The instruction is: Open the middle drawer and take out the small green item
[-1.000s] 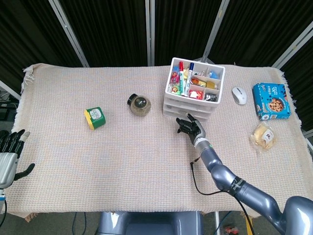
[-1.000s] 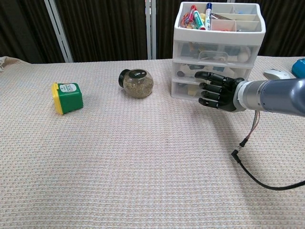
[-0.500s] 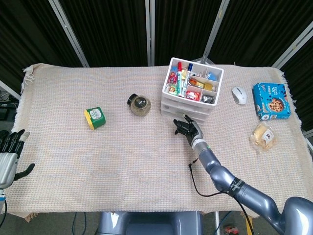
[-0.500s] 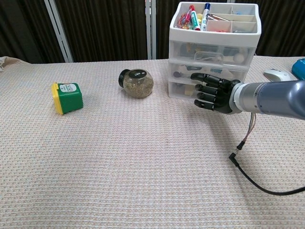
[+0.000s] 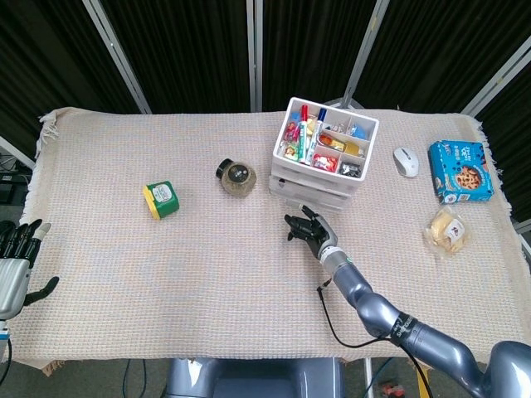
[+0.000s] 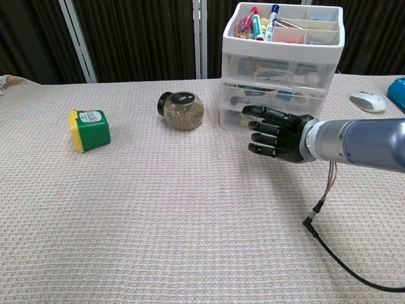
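While the right hand (image 6: 273, 131) hangs just in front of the drawer unit (image 6: 278, 92), fingers apart and holding nothing, the middle drawer (image 6: 273, 97) looks closed; its green item cannot be made out. One jar (image 6: 181, 110) and one green box (image 6: 89, 129) lie left. One mouse (image 5: 405, 161), one cookie box (image 5: 460, 170) and one snack bag (image 5: 448, 230) lie right. The left hand (image 5: 14, 264) rests open at the table's edge.

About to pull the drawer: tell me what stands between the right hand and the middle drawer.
Nothing visible. The right hand is directly in front of the drawer unit, its fingers at about the lower drawers' height. The middle drawer front is bare. The jar sits off to the side.
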